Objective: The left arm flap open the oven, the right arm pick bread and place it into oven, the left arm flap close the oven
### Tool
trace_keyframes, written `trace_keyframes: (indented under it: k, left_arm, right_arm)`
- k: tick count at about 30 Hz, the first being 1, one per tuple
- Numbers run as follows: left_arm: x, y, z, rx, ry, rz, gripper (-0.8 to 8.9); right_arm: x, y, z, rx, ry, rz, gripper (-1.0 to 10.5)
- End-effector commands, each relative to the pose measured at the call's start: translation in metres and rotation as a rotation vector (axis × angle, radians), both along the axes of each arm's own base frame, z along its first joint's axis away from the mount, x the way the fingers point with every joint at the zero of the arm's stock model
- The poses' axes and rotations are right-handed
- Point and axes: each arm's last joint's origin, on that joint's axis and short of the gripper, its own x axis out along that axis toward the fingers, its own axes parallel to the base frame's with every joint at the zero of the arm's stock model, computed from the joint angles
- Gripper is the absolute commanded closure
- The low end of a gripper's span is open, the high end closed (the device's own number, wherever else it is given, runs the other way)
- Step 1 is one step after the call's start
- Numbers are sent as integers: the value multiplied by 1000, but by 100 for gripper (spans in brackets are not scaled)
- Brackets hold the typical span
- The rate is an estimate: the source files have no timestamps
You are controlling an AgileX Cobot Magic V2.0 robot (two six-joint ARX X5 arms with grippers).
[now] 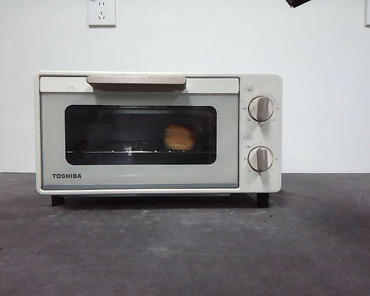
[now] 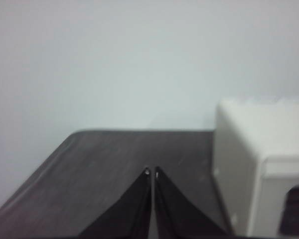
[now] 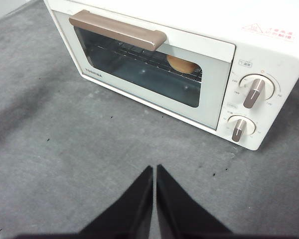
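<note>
The cream-white TOSHIBA oven (image 1: 142, 179) stands on the dark table with its glass door shut and the beige handle (image 1: 136, 81) at the top. Through the window the golden bread (image 1: 179, 137) rests on the wire rack, right of centre. The right wrist view looks down on the oven (image 3: 269, 64) with the bread (image 3: 182, 64) behind the glass. My right gripper (image 3: 154, 168) is shut, hanging above the table in front of the oven. Beside the oven's side wall (image 2: 239, 149) my left gripper (image 2: 151, 172) is shut and holds nothing. A black arm tip (image 1: 298, 2) shows at the top edge.
Two round knobs (image 1: 260, 108) sit on the oven's right panel. Behind the oven a white wall carries a power socket (image 1: 102, 12). The grey table top (image 1: 185, 246) stretches in front of the oven, and its far edge (image 2: 139, 131) meets the wall.
</note>
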Motion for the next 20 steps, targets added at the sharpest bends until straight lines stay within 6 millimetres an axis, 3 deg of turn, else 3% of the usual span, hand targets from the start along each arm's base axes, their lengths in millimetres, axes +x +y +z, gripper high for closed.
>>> trace_keyframes:
  k: [1, 9, 20]
  left_arm:
    - [1, 1, -21, 14, 24, 23, 793]
    - [6, 2, -76, 13, 114, 30, 793]
    - [8, 2, -108, 13, 158, 29, 793]
  right_arm:
    - [0, 2, 2, 13, -4, 5, 941]
    - [0, 2, 2, 13, -4, 5, 941]
    - [0, 2, 2, 13, -4, 5, 941]
